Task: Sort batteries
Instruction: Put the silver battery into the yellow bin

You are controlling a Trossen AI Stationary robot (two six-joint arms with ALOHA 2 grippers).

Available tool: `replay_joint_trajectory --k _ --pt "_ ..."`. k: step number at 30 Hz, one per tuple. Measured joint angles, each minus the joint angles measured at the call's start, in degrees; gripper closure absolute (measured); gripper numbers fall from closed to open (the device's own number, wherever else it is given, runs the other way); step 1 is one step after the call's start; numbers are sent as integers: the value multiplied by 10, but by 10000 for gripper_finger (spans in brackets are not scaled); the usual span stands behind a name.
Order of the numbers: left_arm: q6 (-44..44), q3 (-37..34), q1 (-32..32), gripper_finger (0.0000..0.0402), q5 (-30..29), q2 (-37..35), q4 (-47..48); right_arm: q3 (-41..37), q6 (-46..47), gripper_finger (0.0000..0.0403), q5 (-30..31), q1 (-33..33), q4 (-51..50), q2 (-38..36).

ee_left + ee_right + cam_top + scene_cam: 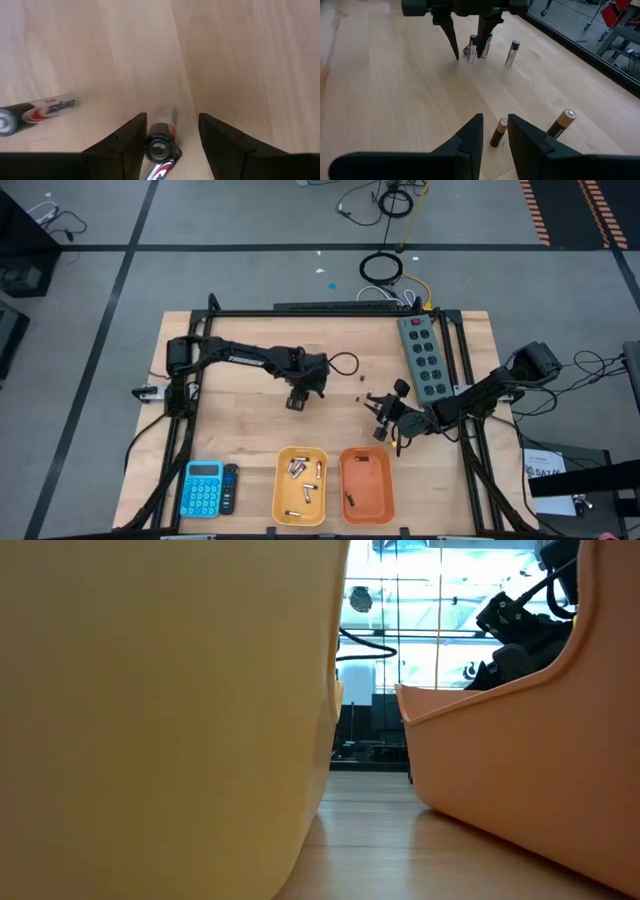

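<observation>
left gripper (172, 137): jaws wide, straddling silvery cylindrical battery (161, 140) on wooden bench (240, 420) | right gripper (495, 135): jaws narrow, above small dark-and-copper battery (498, 132)

Smooth pale wooden table (250, 430); glossy plastic yellow tray (281, 495) beside orange tray (385, 485); shiny metallic batteries (161, 137); matt black fingers (222, 145).

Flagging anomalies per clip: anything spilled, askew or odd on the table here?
Nothing looks damaged. Loose batteries lie scattered on the table, unsorted, between the left gripper and the right gripper. The yellow tray holds several; the orange tray holds two.
</observation>
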State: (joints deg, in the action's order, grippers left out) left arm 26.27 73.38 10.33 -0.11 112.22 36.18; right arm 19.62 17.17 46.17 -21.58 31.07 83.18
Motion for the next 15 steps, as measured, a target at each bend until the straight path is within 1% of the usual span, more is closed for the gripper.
replay_joint_trajectory --k 3,6,10,13,14,15 --pt "0 0 0 224 -1 0 -13 0 1 323 0 0 0 0" --pt "0 0 0 247 -1 0 -14 0 0 323 0 0 1 0" --pt "4 0 0 293 -1 0 -12 0 1 323 0 0 1 0" --pt "18 0 0 340 -1 0 -10 0 1 323 0 0 1 0" --pt "25 0 -1 348 1 -1 -8 0 1 323 0 0 1 0" --pt "30 0 -2 348 5 -1 -6 0 0 323 0 0 1 0"
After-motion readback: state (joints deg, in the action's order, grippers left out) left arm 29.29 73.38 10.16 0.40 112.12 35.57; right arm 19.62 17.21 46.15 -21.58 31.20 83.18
